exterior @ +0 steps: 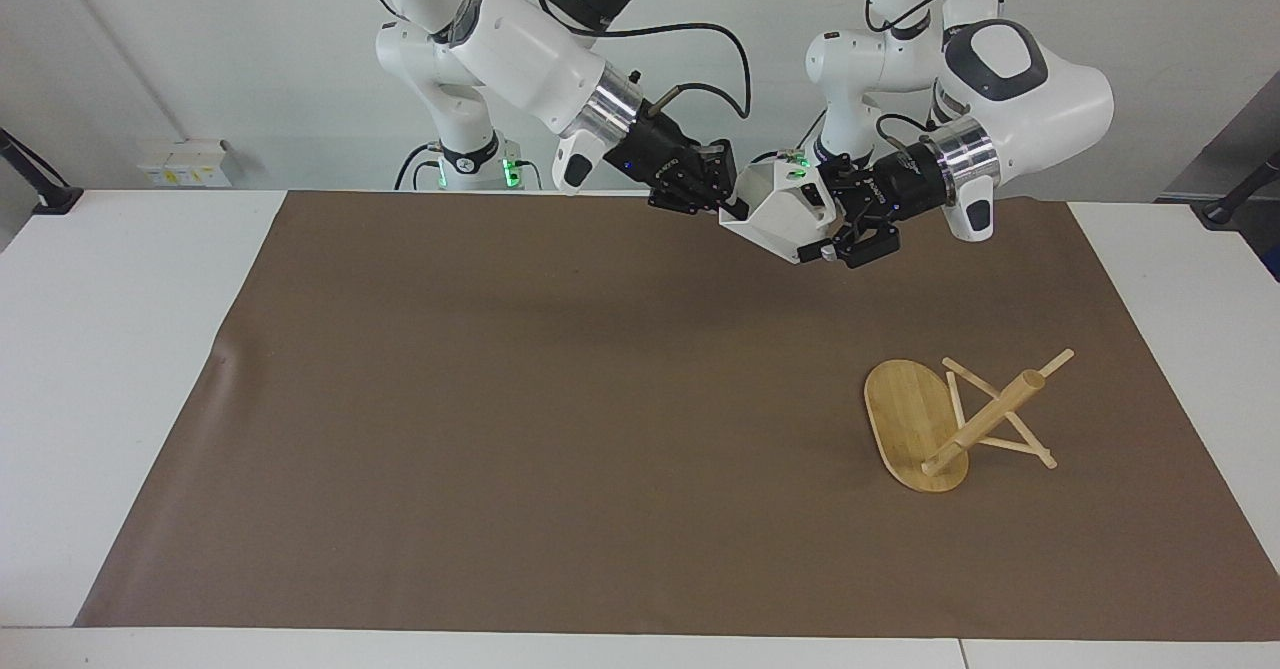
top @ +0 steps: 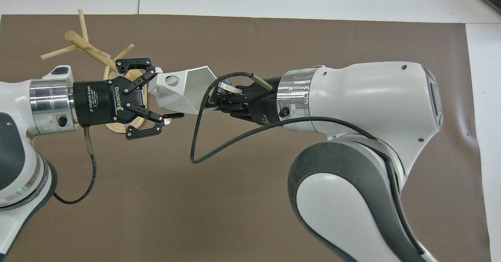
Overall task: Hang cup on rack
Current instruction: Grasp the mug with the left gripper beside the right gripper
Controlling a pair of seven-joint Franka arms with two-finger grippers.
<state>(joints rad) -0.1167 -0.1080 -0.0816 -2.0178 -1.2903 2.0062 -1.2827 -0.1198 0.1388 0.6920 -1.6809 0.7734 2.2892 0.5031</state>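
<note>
My right gripper (top: 213,102) is clamped on the cup (top: 183,89), at its rim end, holding it in the air over the brown mat (exterior: 500,429), on the robots' edge. The cup lies tilted, handle w/ round hole pointing toward my left gripper (top: 166,93). Left fingers (top: 173,116) are spread apart around the cup's handle end, one each side; can't tell if they touch it yet. The rack (exterior: 955,419) stands upright on the mat, farther from the robots than the cup, toward my left arm's end; its oval base is flat on the mat and its post is upright, with pegs sticking out in the air.
</note>
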